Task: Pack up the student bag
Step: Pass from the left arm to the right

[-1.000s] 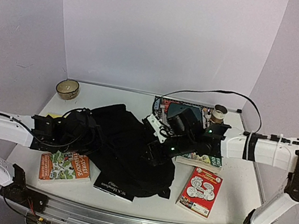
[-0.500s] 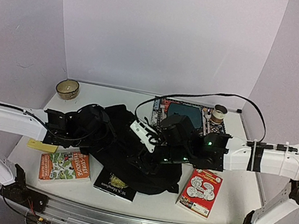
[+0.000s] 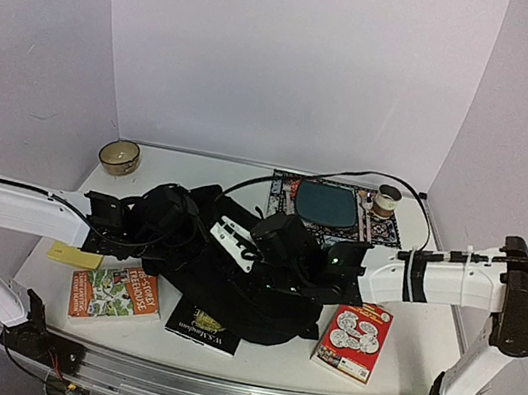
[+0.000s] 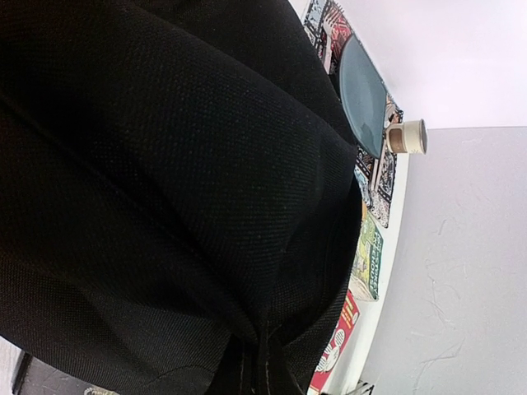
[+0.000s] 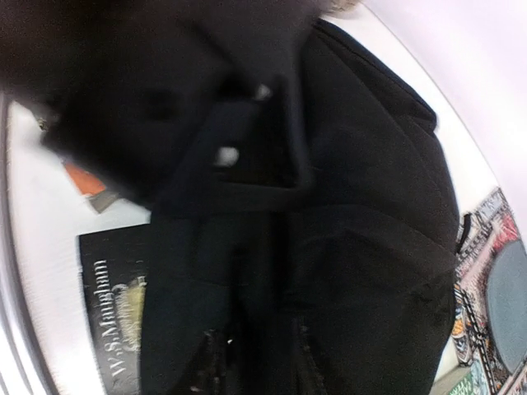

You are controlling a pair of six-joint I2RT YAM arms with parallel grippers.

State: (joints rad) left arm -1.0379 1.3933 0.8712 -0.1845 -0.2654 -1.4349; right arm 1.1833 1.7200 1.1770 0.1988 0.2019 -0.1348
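Two arms now meet over the student bag, which lies crumpled in the middle of the worktop. Compared with a second ago, the right arm has swung well to the left across the bag, while the left arm reaches further right, uncovering a yellow note beside it. The left gripper is sunk in the black fabric and the right gripper presses onto the bag's upper folds; I cannot tell how far either is open or whether it has hold of cloth. The left wrist view is almost all woven black fabric, yet along its edge it shows a teal plate, a small white-and-brown cup and the edge of a green book that I cannot make out from above. The right wrist view is blurred and dark, showing a bag seam and the black book lying partly under the bag, its cover reading "W.S.Maugham". From above, a red book with cartoon drawings lies right of the bag, a green-and-orange book lies left of it with its title too small to read, and a bowl sits at the far left.
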